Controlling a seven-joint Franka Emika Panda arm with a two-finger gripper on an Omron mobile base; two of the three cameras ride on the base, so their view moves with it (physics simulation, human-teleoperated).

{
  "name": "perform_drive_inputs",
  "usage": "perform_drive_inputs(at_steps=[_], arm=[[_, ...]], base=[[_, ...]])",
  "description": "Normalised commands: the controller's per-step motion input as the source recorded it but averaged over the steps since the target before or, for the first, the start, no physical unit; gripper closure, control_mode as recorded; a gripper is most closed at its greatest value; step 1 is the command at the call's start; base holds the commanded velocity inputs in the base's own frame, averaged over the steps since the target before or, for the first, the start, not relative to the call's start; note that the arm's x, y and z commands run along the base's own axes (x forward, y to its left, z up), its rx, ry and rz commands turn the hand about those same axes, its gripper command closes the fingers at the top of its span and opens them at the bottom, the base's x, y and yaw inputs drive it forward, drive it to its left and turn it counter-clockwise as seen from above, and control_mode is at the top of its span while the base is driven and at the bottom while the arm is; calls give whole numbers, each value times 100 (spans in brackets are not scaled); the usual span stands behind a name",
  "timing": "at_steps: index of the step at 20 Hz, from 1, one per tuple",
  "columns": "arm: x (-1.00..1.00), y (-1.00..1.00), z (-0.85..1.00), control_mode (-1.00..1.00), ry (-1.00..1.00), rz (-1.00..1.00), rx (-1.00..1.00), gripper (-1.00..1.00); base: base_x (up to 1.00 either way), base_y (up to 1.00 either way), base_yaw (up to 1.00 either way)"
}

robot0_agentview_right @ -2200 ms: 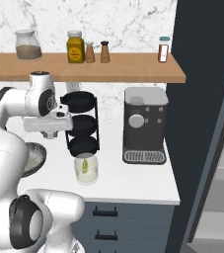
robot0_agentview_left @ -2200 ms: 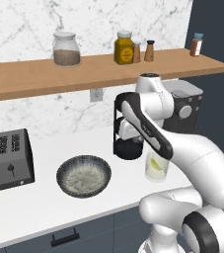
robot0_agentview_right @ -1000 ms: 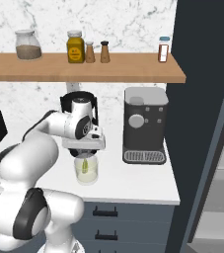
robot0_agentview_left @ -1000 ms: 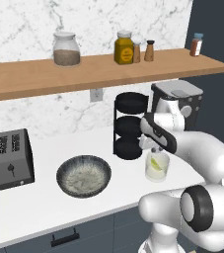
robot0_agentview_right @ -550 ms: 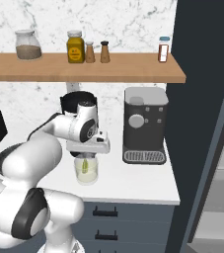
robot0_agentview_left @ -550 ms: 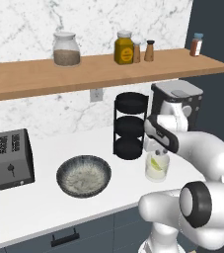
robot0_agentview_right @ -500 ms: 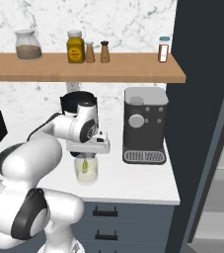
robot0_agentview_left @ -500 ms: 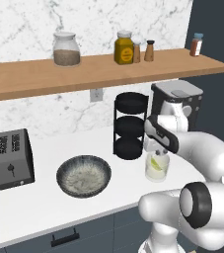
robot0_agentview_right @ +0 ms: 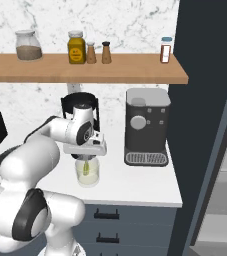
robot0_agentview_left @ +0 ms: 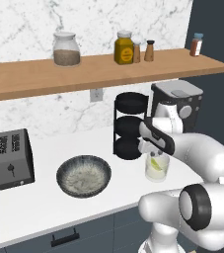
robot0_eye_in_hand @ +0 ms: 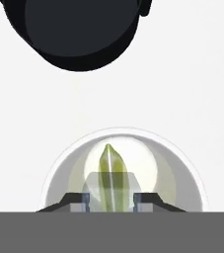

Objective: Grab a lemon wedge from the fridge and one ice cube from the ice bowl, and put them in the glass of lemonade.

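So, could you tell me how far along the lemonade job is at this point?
Done: the wedge is out of the fridge. In hand: the claw grips the ice cube between its tips right over the glass, not yet dropped. Left: just let go of the ice cube; whether any cubes lie in the bowl is too faint to tell.

The left base view looks forward and down from behind the arm at its 7 o'clock, across the white counter [robot0_agentview_left: 44, 197] to the marble wall. The right base view looks from its 5 o'clock and takes in the fridge [robot0_agentview_right: 210, 100] at 3 o'clock. Both share the glass of lemonade [robot0_agentview_left: 157, 168] [robot0_agentview_right: 87, 172], the coffee machine [robot0_agentview_left: 177, 106] [robot0_agentview_right: 146, 125] and the wooden shelf [robot0_agentview_left: 84, 71] [robot0_agentview_right: 85, 67]. The hand view peers straight down into the glass from close above
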Motion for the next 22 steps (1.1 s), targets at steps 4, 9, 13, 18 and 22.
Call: perform_drive_inputs(at_steps=[4,9,13,18,22], arm=[[0,-4,0,-100,0,0,0,100],[0,0,0,-100,0,0,0,-100],[0,0,0,-100,-1,0,0,-100],[0,0,2,-100,0,0,0,-100],[-15,0,50,-100,-3,0,0,-100]], base=[[0,0,0],[0,0,0],[0,0,0],[0,0,0],[0,0,0]])
